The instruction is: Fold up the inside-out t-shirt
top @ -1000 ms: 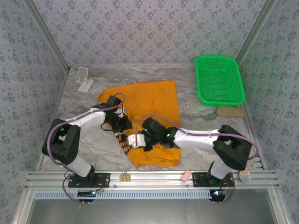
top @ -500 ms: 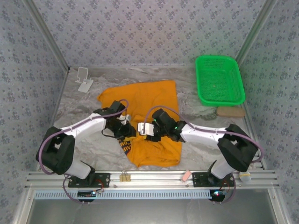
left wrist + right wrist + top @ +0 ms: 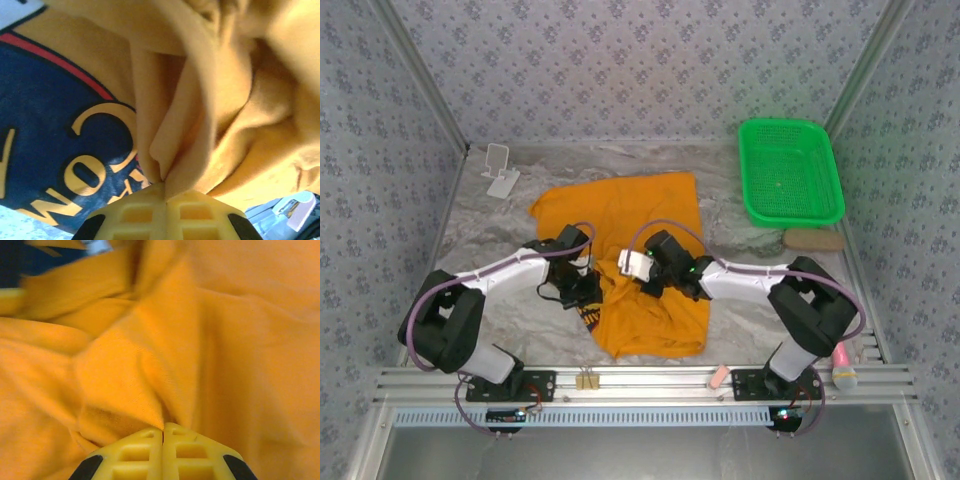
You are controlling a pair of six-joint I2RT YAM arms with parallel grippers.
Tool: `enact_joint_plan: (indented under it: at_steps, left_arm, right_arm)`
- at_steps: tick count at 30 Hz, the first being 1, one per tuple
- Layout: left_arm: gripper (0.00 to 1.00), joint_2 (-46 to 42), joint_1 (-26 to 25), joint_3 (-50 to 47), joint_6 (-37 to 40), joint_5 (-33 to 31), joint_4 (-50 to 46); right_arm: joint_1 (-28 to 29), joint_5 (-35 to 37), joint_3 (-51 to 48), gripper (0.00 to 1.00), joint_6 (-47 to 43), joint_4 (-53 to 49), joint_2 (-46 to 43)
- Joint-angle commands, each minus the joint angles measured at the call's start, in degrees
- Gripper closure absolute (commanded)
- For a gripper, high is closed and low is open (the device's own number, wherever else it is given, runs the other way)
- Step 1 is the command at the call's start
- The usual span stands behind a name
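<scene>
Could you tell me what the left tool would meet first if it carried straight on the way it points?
The t-shirt itself: the left tool is shut on an orange fold, with more bunched cloth directly ahead, it seems.

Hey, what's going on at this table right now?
Two robot arms are working on an orange t-shirt, which lies rumpled on the table. The left gripper is shut on a fold of cloth beside the dark print, and the right gripper is shut on a fold of plain orange fabric. The shirt is not yet folded neatly.
</scene>
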Motion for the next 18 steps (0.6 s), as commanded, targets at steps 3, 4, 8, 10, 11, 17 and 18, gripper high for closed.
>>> enact_joint_plan:
  at_steps: [3,4,8,10,11,17,18]
  left_arm:
    - [1.00,-1.92,0.82,-3.51,2.63,0.35,0.45]
    - [1.00,-1.98,0.91,-4.17,2.89,1.19,1.09]
    - [1.00,-2.60,0.88,-5.18,3.62,5.89,1.98]
    - [1.00,-3.81,0.97,-5.23,3.69,7.82,2.70]
    - [0.96,-4.56,1.03,-4.87,4.06,8.67,2.97]
    - [0.67,-9.27,5.58,-2.12,3.82,12.74,1.80]
    - [0.67,-9.72,7.06,-1.94,3.60,12.03,1.46]
  right_arm:
    - [-1.98,8.61,-1.57,1.00,5.44,-0.06,-0.03]
    - [-1.87,9.45,-2.12,1.00,5.94,0.19,0.18]
    - [-1.60,10.00,-4.47,0.92,7.94,2.04,-1.60]
    - [-1.12,7.92,-5.27,0.87,5.34,3.24,-3.81]
    - [-0.73,6.21,-5.77,0.83,2.95,3.99,-5.35]
    - [0.12,-7.27,-3.46,0.70,-8.35,2.79,-11.89]
    - [0.44,-8.79,-2.48,0.70,-9.23,2.47,-11.28]
